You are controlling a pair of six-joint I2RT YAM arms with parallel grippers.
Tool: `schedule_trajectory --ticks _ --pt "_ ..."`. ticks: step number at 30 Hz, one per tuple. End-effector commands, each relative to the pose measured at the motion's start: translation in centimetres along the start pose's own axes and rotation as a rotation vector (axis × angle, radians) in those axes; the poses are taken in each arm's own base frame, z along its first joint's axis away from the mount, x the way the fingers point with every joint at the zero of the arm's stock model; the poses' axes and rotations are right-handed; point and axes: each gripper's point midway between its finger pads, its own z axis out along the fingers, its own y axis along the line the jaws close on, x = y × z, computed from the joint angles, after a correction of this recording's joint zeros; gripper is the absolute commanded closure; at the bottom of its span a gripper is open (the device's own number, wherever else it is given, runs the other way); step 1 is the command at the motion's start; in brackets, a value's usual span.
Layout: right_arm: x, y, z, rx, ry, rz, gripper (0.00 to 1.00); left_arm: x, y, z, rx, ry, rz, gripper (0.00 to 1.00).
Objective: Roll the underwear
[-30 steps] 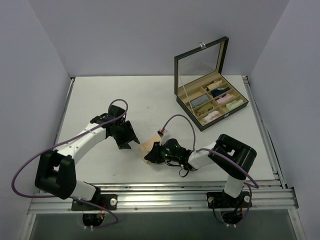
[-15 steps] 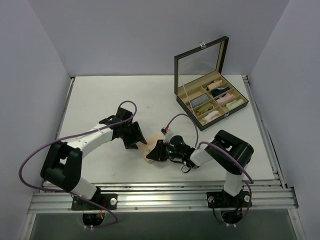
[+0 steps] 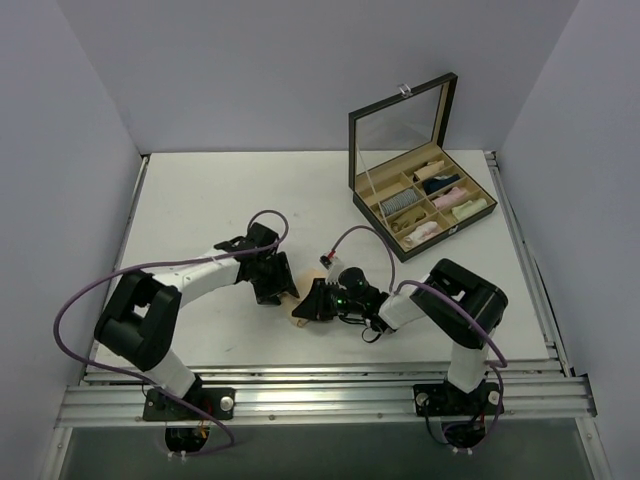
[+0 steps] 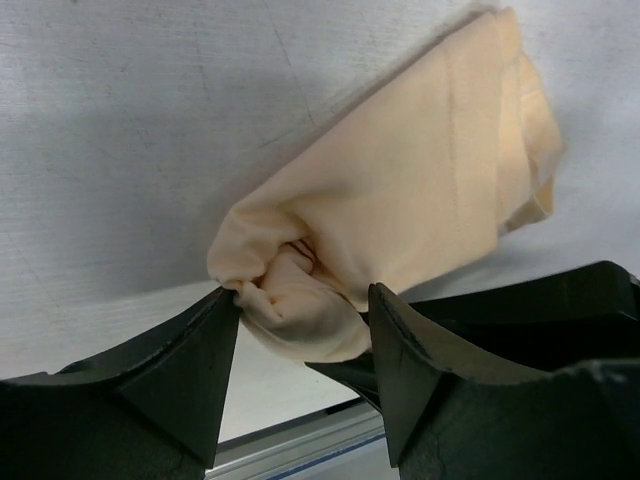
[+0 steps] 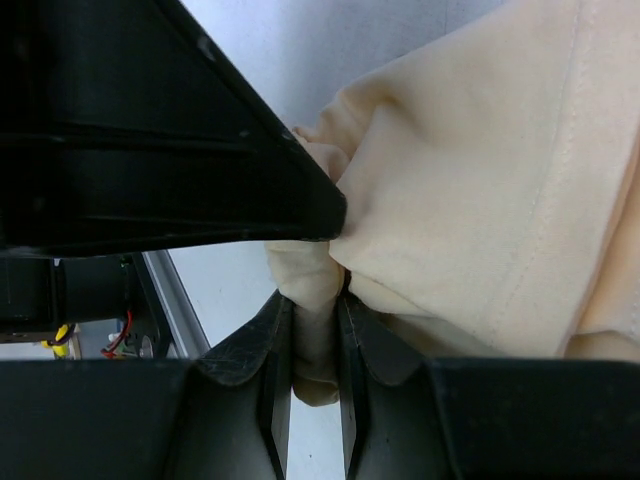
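**Underwear gathered at one end, roll not yet made**

The underwear [image 4: 420, 210] lies on the tabletop [image 3: 200, 190], low and centre in the top view, between the two wrists. We judge the task to be at an early-to-middle stage. One end of the cloth is bunched into a loose knot of folds, while the rest spreads flat and slack. No tight, even roll shows yet, so the winding and tidying are left to do.

The left jaws stand wide open and straddle the bunched end, their tips just beside the cloth and gripping nothing. The right jaws are nearly closed and pinch a thin fold of the underwear.

We count one underwear, two arms and one open box [image 3: 432, 243] at upper right. It holds what look like seven cloth rolls [image 3: 400, 203], though they are small in that view.
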Motion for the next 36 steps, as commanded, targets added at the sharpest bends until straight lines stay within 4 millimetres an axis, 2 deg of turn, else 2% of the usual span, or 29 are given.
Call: schedule_trajectory --ticks 1,5,7,8,10,11,12,13,14,16,17,18,19,21,22,24,25,27,28,29,31,32,34,36 --pt "3.7 -5.6 -1.0 0.202 0.127 0.061 1.0 1.0 1.9 1.3 -0.091 0.031 0.023 0.38" --pt "3.6 -5.8 -1.0 0.2 0.137 0.065 1.0 1.3 2.8 2.0 -0.153 0.062 0.015 0.4" --pt "3.6 -5.8 -1.0 0.195 0.142 0.063 1.0 1.0 2.6 1.9 -0.17 0.069 0.016 0.51" --pt "3.7 -5.9 -1.0 0.201 0.153 0.061 1.0 1.5 3.0 2.0 -0.193 0.099 0.007 0.59" --pt "3.1 -6.1 -1.3 0.234 0.153 0.02 0.96 1.5 2.9 1.7 -0.215 0.129 0.005 0.81" --pt "3.3 -6.5 -1.7 0.28 0.178 0.014 0.92 1.8 2.9 1.9 -0.226 0.155 0.006 0.84" --pt "2.7 -6.7 -2.0 0.317 0.161 -0.008 0.79 2.0 2.9 1.8 -0.235 0.175 0.009 0.87" --pt "1.4 -5.7 -2.4 0.315 0.131 -0.055 0.75 2.2 2.9 1.7 -0.244 0.197 0.008 0.9" --pt "1.7 -5.9 -3.2 0.361 0.154 -0.066 0.71 2.6 3.0 1.6 -0.267 0.234 0.006 0.92" --pt "-1.2 -4.4 -4.1 0.397 0.068 -0.131 0.66 3.4 3.6 1.0 -0.31 0.273 0.002 0.93" --pt "-1.2 -4.5 -4.9 0.435 0.079 -0.165 0.64 3.3 3.5 1.0 -0.317 0.279 0.004 0.94" --pt "-1.9 -3.5 -5.1 0.438 0.059 -0.199 0.63 3.3 3.7 0.8 -0.336 0.278 0.009 0.94" --pt "-3.4 -2.7 -5.7 0.458 0.003 -0.23 0.61 3.7 4.2 0.4 -0.374 0.296 0.008 0.95" --pt "-3.9 -1.6 -6.3 0.475 -0.015 -0.295 0.58 3.6 4.6 0.1 -0.419 0.3 0.01 0.95" --pt "-4.2 0.6 -6.1 0.44 -0.037 -0.34 0.56 3.9 5.0 -0.2 -0.448 0.32 0.004 0.95" --pt "-4.9 1.5 -6.4 0.479 -0.08 -0.41 0.52 4.0 5.2 -0.2 -0.469 0.331 -0.004 0.95" --pt "-4.7 3.2 -5.8 0.456 -0.085 -0.446 0.51 4.1 5.2 -0.3 -0.477 0.337 -0.017 0.95" --pt "-4.7 3.9 -5.5 0.473 -0.096 -0.496 0.49 4.2 5.1 -0.2 -0.48 0.342 -0.038 0.95" --pt "-3.6 4.6 -4.8 0.463 -0.076 -0.531 0.49 4.2 4.8 -0.2 -0.473 0.347 -0.045 0.95" --pt "-3.6 5.4 -4.5 0.46 -0.085 -0.549 0.48 4.3 4.9 0.0 -0.479 0.353 -0.05 0.95" --pt "-2.9 5.2 -3.5 0.483 -0.068 -0.584 0.47 4.1 4.5 -0.1 -0.49 0.353 -0.043 0.95" --pt "-2.3 6.0 -3.0 0.473 -0.063 -0.601 0.46 3.9 4.7 0.0 -0.508 0.349 -0.038 0.95" --pt "-1.5 5.6 -2.1 0.5 -0.048 -0.631 0.46 3.9 4.5 0.0 -0.516 0.348 -0.034 0.95" --pt "-0.7 6.5 -1.2 0.486 -0.043 -0.652 0.45 3.9 4.5 0.2 -0.52 0.349 -0.039 0.96"
